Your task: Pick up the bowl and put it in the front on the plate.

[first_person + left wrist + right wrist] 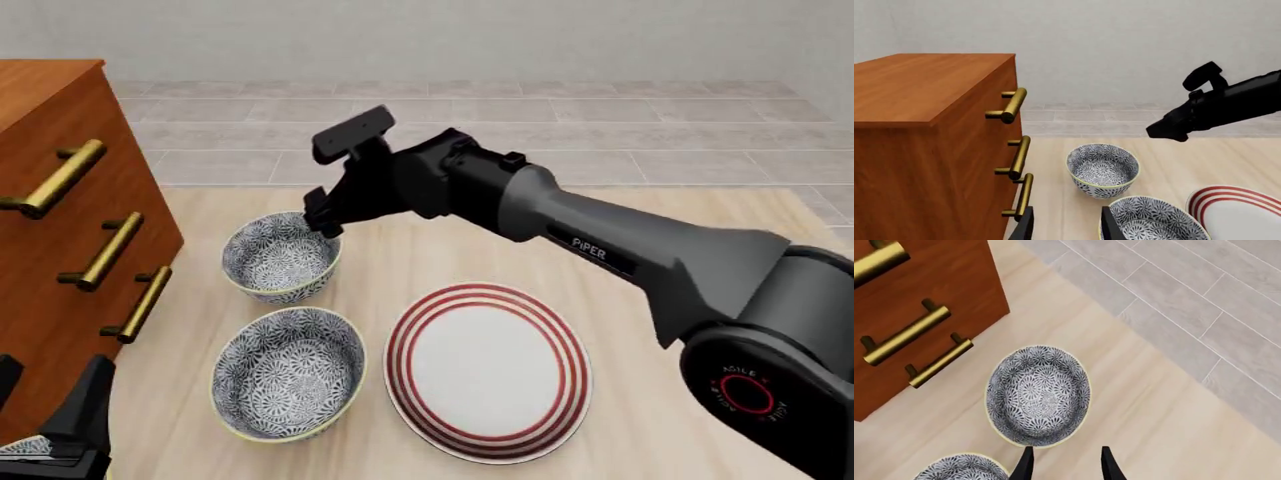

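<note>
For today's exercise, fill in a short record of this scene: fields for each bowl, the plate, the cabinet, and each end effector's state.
far bowl: upright on the table, right end effector above its far rim
near bowl: upright, left of the plate, apart from it
plate: flat, nothing on it
cabinet: wooden, brass handles, at the table's left
right end effector: open, holding nothing
left end effector: open, low by the cabinet
</note>
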`<action>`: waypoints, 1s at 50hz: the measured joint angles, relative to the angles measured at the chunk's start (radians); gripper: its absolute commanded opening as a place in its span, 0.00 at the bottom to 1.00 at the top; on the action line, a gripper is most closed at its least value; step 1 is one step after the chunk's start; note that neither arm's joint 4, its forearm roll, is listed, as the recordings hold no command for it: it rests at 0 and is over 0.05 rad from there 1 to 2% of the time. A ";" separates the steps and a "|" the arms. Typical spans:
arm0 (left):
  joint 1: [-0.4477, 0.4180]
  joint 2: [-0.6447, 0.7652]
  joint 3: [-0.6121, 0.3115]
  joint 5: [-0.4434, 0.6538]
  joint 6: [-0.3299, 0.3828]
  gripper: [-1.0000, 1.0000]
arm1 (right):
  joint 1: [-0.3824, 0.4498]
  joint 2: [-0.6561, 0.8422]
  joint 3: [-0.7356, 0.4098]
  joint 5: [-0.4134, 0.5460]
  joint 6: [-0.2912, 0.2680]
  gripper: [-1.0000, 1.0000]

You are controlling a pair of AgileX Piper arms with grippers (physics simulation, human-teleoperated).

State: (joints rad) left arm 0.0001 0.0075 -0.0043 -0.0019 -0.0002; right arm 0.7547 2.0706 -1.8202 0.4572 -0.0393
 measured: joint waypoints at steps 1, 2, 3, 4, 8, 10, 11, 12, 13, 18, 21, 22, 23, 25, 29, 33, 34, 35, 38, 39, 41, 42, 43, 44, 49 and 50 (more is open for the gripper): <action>0.000 0.000 0.000 0.000 0.000 1.00 | 0.000 0.007 -0.007 0.003 0.001 1.00; 0.000 0.000 0.000 0.000 0.000 1.00 | -0.001 0.014 -0.015 0.007 0.001 1.00; 0.000 0.000 0.000 0.000 0.000 1.00 | -0.001 0.022 -0.023 0.010 0.002 1.00; 0.000 0.000 0.000 0.000 0.000 1.00 | -0.002 0.029 -0.032 0.014 0.002 1.00; 0.000 0.000 0.000 0.000 0.000 1.00 | -0.005 0.059 -0.067 0.029 0.002 1.00; 0.000 0.000 0.000 0.000 0.000 1.00 | -0.007 0.076 -0.088 0.038 0.001 1.00; 0.000 0.000 0.000 0.000 0.000 1.00 | -0.008 0.084 -0.100 0.043 0.001 1.00; 0.000 0.000 0.000 0.000 0.000 1.00 | -0.009 0.092 -0.110 0.048 0.000 1.00; 0.000 0.000 0.000 0.000 0.000 1.00 | -0.010 0.101 -0.121 0.052 0.000 1.00; 0.000 0.000 0.000 0.000 0.000 1.00 | -0.017 0.144 -0.178 0.074 -0.005 1.00; 0.000 0.000 0.000 0.000 0.000 1.00 | -0.022 0.172 -0.214 0.087 -0.006 1.00; 0.000 0.000 0.000 0.000 0.000 1.00 | -0.024 0.183 -0.228 0.092 -0.007 1.00; 0.000 0.000 0.000 0.000 0.000 1.00 | -0.026 0.193 -0.241 0.097 -0.007 1.00; 0.000 0.000 0.000 0.000 0.000 1.00 | -0.028 0.212 -0.266 0.106 -0.007 1.00; 0.000 0.000 0.000 0.000 0.000 1.00 | -0.032 0.245 -0.310 0.123 -0.006 1.00; 0.000 0.000 0.000 0.000 0.000 1.00 | -0.033 0.269 -0.340 0.133 -0.004 1.00; 0.000 0.000 0.000 0.000 0.000 1.00 | -0.034 0.275 -0.346 0.135 -0.003 1.00; 0.000 0.000 0.000 0.000 0.000 1.00 | -0.034 0.280 -0.353 0.137 -0.002 1.00; 0.000 0.000 0.000 0.000 0.000 1.00 | -0.035 0.297 -0.371 0.142 0.000 1.00; 0.000 0.000 0.000 0.000 0.000 1.00 | -0.035 0.302 -0.377 0.144 0.001 1.00; 0.000 0.000 0.000 0.000 0.000 1.00 | -0.035 0.311 -0.387 0.147 0.003 1.00; 0.000 0.000 0.000 0.000 0.000 1.00 | -0.036 0.316 -0.392 0.148 0.004 1.00; 0.000 0.000 0.000 0.000 0.000 1.00 | -0.036 0.320 -0.396 0.149 0.005 1.00; 0.000 0.000 0.000 0.000 0.000 1.00 | -0.036 0.324 -0.400 0.150 0.006 1.00; 0.000 0.000 0.000 0.000 0.000 1.00 | -0.035 0.343 -0.420 0.154 0.011 1.00; 0.000 0.000 0.000 0.000 0.000 1.00 | -0.035 0.347 -0.423 0.155 0.013 1.00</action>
State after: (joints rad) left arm 0.0001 0.0076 -0.0043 -0.0019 -0.0003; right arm 0.7197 2.4173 -2.2436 0.6126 -0.0268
